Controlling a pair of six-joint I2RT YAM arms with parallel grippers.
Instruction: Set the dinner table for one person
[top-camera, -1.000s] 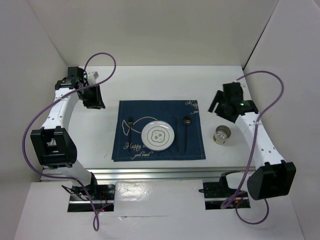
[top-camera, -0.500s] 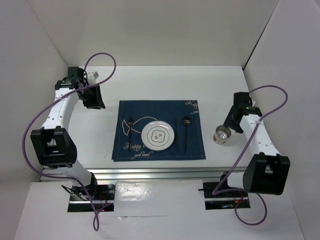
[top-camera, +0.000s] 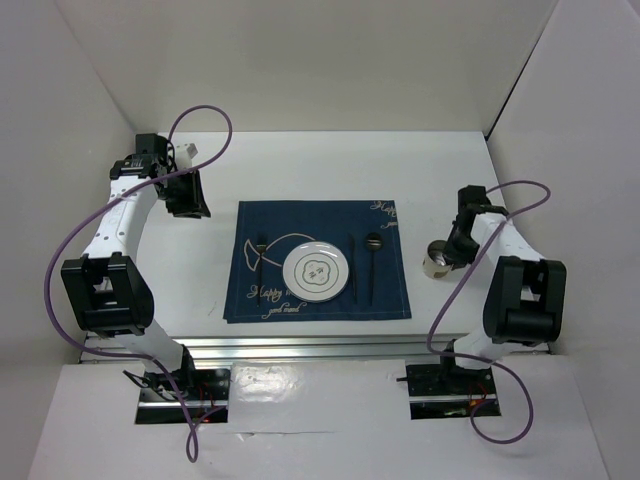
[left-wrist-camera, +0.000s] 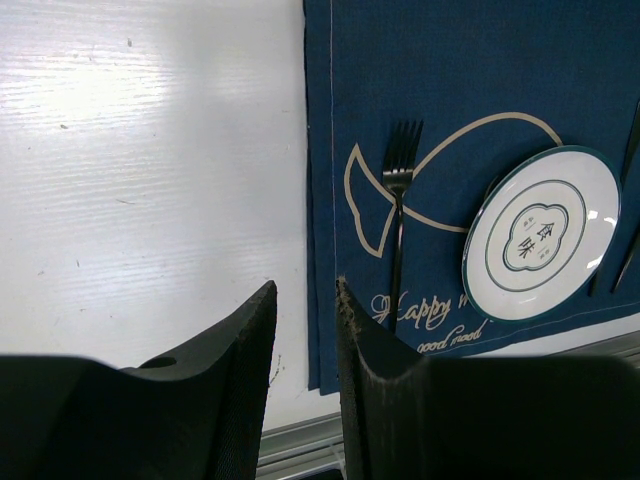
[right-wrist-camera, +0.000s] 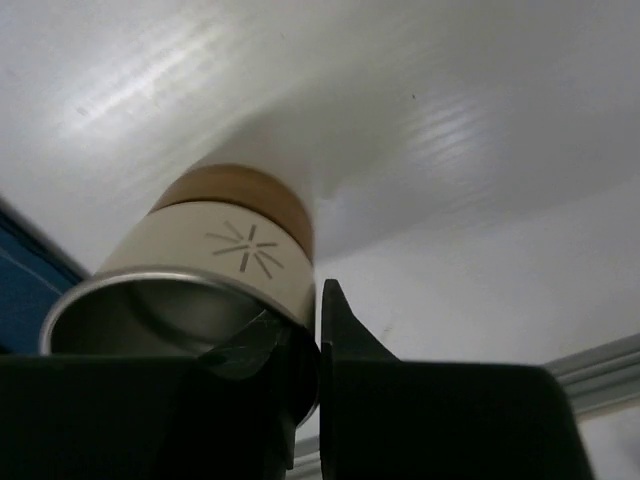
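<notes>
Now the right jaws are closed on the rim of the cup (right-wrist-camera: 215, 255), one finger inside it and one outside, low over the white worktop (top-camera: 300, 165). Just to the left of these jaws lies the navy placemat (top-camera: 300, 220), with the spoon (top-camera: 372, 262) on its nearest side. The left jaws are almost closed, with only a slim gap, and hold nothing. Ahead of them, to the right, lie the fork (left-wrist-camera: 398, 215) and the plate (left-wrist-camera: 540, 235).
</notes>
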